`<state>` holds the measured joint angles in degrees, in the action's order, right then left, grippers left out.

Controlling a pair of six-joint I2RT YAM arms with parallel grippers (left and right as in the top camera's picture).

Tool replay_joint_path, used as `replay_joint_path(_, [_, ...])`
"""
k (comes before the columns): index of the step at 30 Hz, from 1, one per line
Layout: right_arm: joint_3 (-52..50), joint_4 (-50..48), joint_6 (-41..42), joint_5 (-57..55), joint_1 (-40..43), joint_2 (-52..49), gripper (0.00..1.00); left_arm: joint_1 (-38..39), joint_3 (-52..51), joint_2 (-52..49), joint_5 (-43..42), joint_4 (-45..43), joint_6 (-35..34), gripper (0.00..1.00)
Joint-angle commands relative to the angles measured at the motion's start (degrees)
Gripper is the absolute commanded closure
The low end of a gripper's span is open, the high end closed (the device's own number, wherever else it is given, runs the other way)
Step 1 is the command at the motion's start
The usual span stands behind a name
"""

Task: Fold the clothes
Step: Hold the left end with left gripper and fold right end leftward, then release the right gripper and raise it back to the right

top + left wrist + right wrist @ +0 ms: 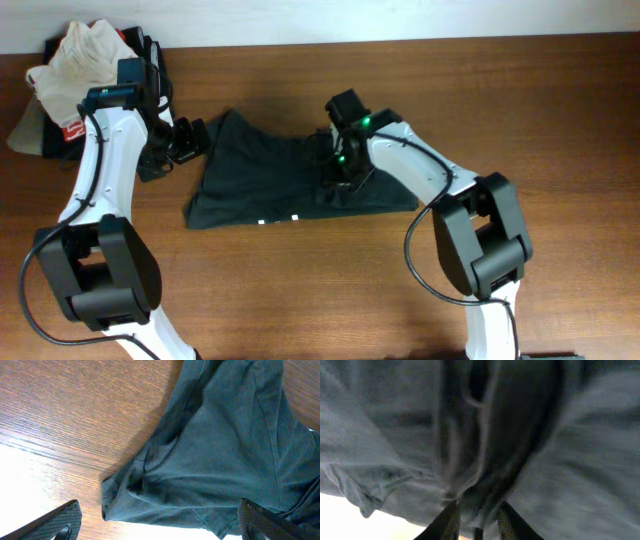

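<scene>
- Where is the shirt?
- The dark T-shirt point(270, 185) lies in the middle of the wooden table point(300, 295). It is spread in a wide strip, mostly flat, with its right end folded over. It looks soft and floppy, with lots of wrinkles and stitched seams along its edges.
- What is the right claw doing?
- The right gripper point(342, 172) sits on the shirt's right part. Its fingers point(447, 522) are pinched on a ridge of cloth.
- And the other one?
- The left gripper point(192, 138) hangs just beside the shirt's left edge, jaws wide apart, holding nothing.
- Which step is this?
- I think it is the folding part, near the end of a fold. Next, the right one needs to let go of the cloth and move away. Then both can lift the cloth and lay it over evenly. Floppy cloth could slip or crumple.
- And that heap in the far corner?
- Other clothes point(70, 60), with a pale one on top.
</scene>
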<state>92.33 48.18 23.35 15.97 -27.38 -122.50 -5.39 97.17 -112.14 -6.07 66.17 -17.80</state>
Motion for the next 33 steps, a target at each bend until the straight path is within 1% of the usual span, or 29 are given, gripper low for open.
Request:
replay_joint_path(1, [-1.9,-2.9,1.1,0.7,-3.2,-0.1,0.75,0.2,-0.5,-0.8,-0.6,-0.1,0.0,0.01])
replay_joint_path(3, [-1.6,-3.3,1.1,0.5,-3.8,-0.1,0.77,0.2,-0.5,-0.8,-0.6,0.1,0.0,0.01])
replay_joint_path(7, [-1.2,-2.3,1.2,0.5,-3.5,0.7,0.91,0.2,-0.5,-0.8,-0.6,0.1,0.0,0.01])
replay_joint_path(8, [-1.2,-1.7,1.2,0.5,-3.3,1.6,0.92,0.2,-0.5,-0.8,-0.6,0.1,0.0,0.01])
replay_joint_path(12, [-1.2,-0.2,0.5,-0.6,-3.3,8.3,0.92,0.2,-0.5,-0.8,-0.6,-0.1,0.1,0.01])
replay_joint_path(13, [-1.2,-0.2,0.5,-2.3,-3.2,11.8,0.85,0.2,-0.5,-0.8,-0.6,-0.2,0.0,0.01])
replay_joint_path(14, [-1.2,-0.1,0.5,-3.5,-3.0,13.4,0.65,0.2,-0.5,-0.8,-0.6,-0.2,0.1,0.01])
replay_joint_path(15, [-1.2,0.0,0.7,-4.8,-2.5,15.2,0.05,0.2,-0.5,-0.8,-0.6,-0.2,0.1,0.01])
replay_joint_path(16, [-1.2,0.5,1.3,-6.1,-1.7,16.9,0.01,0.2,-0.5,-0.8,-0.5,-0.2,0.1,0.01])
replay_joint_path(19, [-1.2,2.8,2.7,-6.3,4.0,21.9,0.01,0.2,-0.5,-0.8,-0.4,-0.9,0.0,0.01])
replay_joint_path(22, [-1.2,5.4,2.7,-6.1,14.7,24.6,0.01,0.2,-0.5,-0.8,-0.4,-1.2,0.0,0.01])
replay_joint_path(27, [-1.3,8.4,2.7,-5.5,30.9,23.5,0.01,0.2,-0.5,-0.8,-0.4,-1.4,0.0,0.01])
replay_joint_path(30, [-1.4,11.3,2.6,-6.5,37.2,22.4,0.01,0.2,-0.5,-0.8,-0.4,-1.5,0.0,0.01])
replay_joint_path(33, [-1.4,12.8,2.6,-6.8,40.8,21.8,0.01,0.2,-0.5,-0.8,-0.4,-1.4,0.0,0.01])
